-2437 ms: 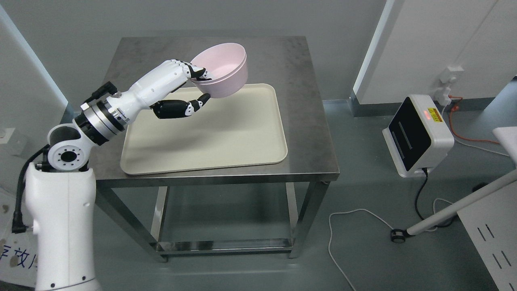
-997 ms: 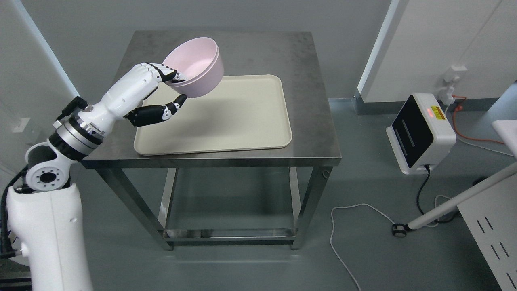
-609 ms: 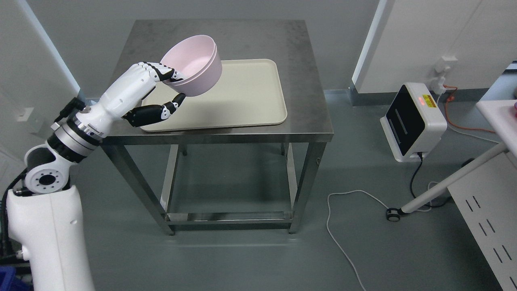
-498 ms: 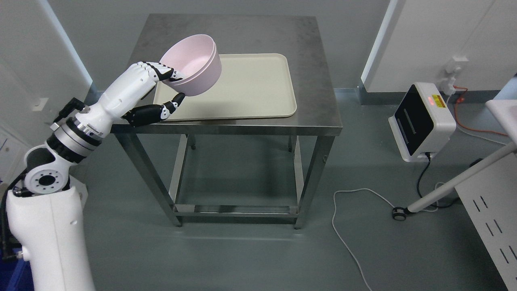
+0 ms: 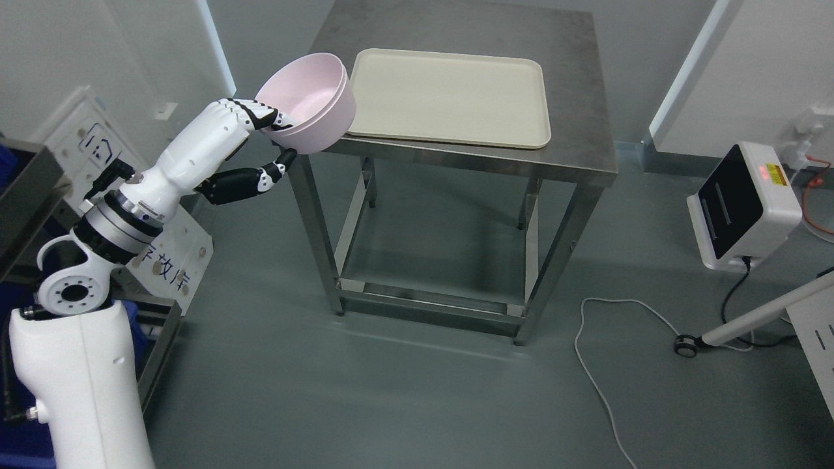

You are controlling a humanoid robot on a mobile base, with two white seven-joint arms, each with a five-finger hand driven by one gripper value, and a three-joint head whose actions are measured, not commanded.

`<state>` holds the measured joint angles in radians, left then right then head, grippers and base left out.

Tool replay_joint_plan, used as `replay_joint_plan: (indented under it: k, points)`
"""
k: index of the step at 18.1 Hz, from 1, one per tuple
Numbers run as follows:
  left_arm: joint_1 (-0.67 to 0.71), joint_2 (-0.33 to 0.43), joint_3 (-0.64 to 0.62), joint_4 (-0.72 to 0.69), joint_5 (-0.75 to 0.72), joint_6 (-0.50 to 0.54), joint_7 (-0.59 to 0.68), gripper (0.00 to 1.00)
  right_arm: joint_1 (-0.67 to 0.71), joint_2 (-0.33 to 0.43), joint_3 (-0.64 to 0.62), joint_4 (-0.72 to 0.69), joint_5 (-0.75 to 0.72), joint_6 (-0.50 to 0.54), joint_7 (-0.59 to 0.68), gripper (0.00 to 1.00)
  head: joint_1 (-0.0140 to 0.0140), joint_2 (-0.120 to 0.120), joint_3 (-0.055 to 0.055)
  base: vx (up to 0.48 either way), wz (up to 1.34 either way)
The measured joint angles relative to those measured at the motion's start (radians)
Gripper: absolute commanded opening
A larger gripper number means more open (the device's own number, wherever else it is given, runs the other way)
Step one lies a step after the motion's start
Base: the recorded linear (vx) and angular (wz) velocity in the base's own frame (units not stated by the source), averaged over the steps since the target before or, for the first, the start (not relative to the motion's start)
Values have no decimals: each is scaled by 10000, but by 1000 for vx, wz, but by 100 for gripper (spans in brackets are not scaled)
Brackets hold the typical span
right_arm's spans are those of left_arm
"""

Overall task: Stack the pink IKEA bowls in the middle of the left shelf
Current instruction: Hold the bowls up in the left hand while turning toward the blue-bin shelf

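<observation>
Left hand (image 5: 264,140) pinching nested bowls (image 5: 306,104) by rim, tilted beside counter (image 5: 586,98); could slip free or clip counter edge while turning.

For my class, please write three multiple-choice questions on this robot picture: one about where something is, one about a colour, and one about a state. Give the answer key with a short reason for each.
1. Where is the tray?
A. On the floor
B. On top of the steel table
C. On the table's lower rails

2. What colour are the stacked bowls?
A. Blue
B. Green
C. Pink

3. What is the left hand doing?
A. Gripping the bowls by their rim
B. Lying flat on the tray
C. Hanging open with nothing in it

Answers:
1 B, the cream tray lies flat on the tabletop with nothing on it.
2 C, both nested bowls are pale pink inside and out.
3 A, the fingers hook over the near rim and the thumb presses from below, holding the tilted bowls in the air beside the table's left edge.
</observation>
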<state>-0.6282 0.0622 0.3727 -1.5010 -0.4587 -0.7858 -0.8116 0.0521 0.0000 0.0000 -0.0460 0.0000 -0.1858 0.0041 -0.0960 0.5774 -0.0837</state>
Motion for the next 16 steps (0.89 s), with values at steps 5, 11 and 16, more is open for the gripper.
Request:
replay_joint_plan:
  k: [5, 11, 16]
  points:
    - [58, -195, 15, -29, 0, -1, 6, 8, 0, 0, 0, 0, 0, 0, -5, 100, 0, 0, 0, -265, 213]
    - [81, -400, -5, -47, 0, -1, 6, 9, 1, 0, 0, 0, 0, 0, -9, 100, 0, 0, 0, -294, 128]
    - [82, -486, -27, -56, 0, -1, 5, 9, 2, 0, 0, 0, 0, 0, -16, 100, 0, 0, 0, -313, 134]
